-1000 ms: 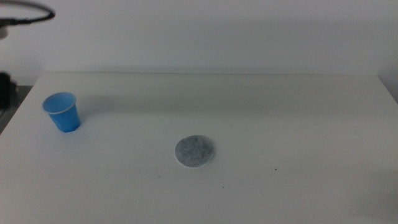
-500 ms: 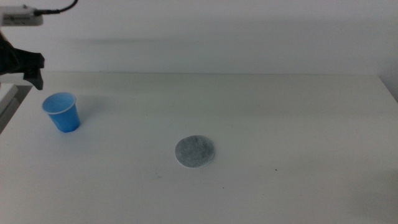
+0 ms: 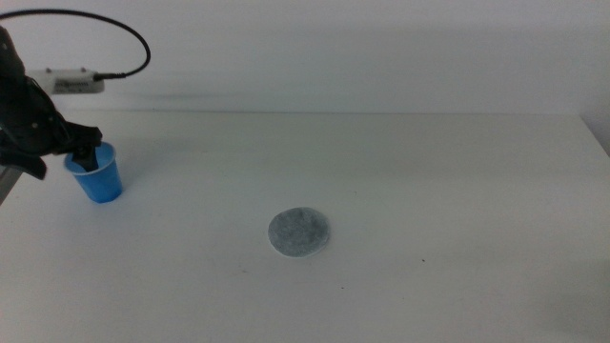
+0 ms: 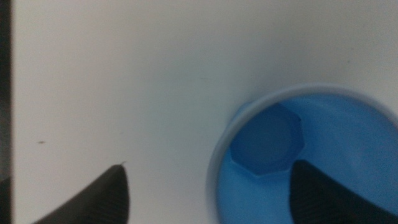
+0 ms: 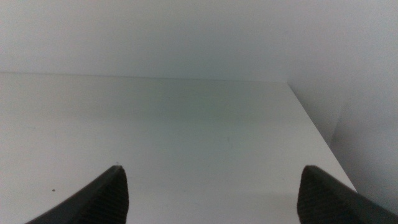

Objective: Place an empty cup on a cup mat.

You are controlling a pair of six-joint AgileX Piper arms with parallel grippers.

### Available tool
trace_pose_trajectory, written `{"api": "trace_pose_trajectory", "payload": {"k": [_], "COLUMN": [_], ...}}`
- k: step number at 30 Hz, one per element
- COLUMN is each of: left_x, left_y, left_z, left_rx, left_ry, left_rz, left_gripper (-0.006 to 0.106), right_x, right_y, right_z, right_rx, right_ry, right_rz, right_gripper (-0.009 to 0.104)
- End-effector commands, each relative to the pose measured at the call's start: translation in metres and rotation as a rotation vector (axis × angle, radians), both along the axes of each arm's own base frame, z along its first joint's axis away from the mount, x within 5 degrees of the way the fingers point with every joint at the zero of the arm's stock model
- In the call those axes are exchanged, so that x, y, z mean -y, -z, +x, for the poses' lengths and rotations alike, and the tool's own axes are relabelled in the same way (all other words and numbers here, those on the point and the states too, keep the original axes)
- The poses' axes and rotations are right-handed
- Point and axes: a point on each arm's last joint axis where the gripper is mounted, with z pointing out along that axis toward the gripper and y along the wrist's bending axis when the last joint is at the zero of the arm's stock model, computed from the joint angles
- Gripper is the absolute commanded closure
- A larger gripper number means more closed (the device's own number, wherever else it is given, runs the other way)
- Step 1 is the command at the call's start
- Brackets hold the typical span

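The blue cup point(image 3: 101, 181) stands upright and empty at the far left of the white table point(image 3: 429, 171). My left gripper point(image 3: 65, 160) is open and straddles the cup's left wall, with one jaw inside the cup and the other outside it. In the left wrist view the cup point(image 4: 267, 134) shows its pale rim and lighter blue inside, with the left gripper point(image 4: 208, 186) over the rim. The grey speckled cup mat point(image 3: 298, 232) lies flat and bare near the table's middle, well to the right of the cup. My right gripper point(image 5: 211, 193) is open and empty, out of the middle view.
The table's left edge runs close beside the cup. A pale box with a black cable point(image 3: 76, 83) is mounted on my left arm. The right wrist view shows bare tabletop and the table's right edge point(image 5: 317, 134).
The left arm has come in from the left and dropped to the cup, putting one jaw inside it. The cup and the mat have not moved.
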Motion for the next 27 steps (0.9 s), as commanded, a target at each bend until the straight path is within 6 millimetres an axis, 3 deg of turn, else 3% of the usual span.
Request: {"api": "trace_pose_trajectory", "payload": {"k": [1, 5, 8, 10, 13, 17, 21, 24, 27], "left_x": [0.001, 0.004, 0.014, 0.029, 0.069, 0.145, 0.213, 0.246, 0.264], "left_y": [0.003, 0.003, -0.011, -0.022, -0.042, -0.058, -0.056, -0.051, -0.048], "left_z": [0.004, 0.004, 0.001, -0.003, -0.013, -0.035, -0.056, -0.068, -0.074], "left_rx": [0.014, 0.021, 0.031, 0.02, 0.037, 0.043, 0.017, 0.045, 0.05], "left_ry": [0.002, -0.024, -0.006, 0.022, 0.079, 0.225, 0.349, 0.409, 0.409], "left_rz": [-0.022, -0.07, -0.092, -0.085, -0.086, -0.138, -0.161, -0.142, -0.13], "left_gripper": [0.025, 0.068, 0.102, 0.102, 0.102, 0.102, 0.102, 0.102, 0.102], "right_x": [0.0, 0.0, 0.0, 0.0, 0.0, 0.0, 0.0, 0.0, 0.0], "right_y": [0.0, 0.0, 0.0, 0.0, 0.0, 0.0, 0.0, 0.0, 0.0], "right_z": [0.0, 0.0, 0.0, 0.0, 0.0, 0.0, 0.0, 0.0, 0.0], "right_rx": [0.008, 0.008, 0.008, 0.008, 0.008, 0.008, 0.008, 0.008, 0.008], "right_ry": [-0.002, -0.002, -0.002, -0.002, -0.002, -0.002, -0.002, -0.002, -0.002], "right_rz": [-0.007, -0.007, -0.007, -0.007, -0.007, -0.007, -0.007, -0.007, -0.007], "right_gripper": [0.002, 0.002, 0.002, 0.002, 0.002, 0.002, 0.002, 0.002, 0.002]}}
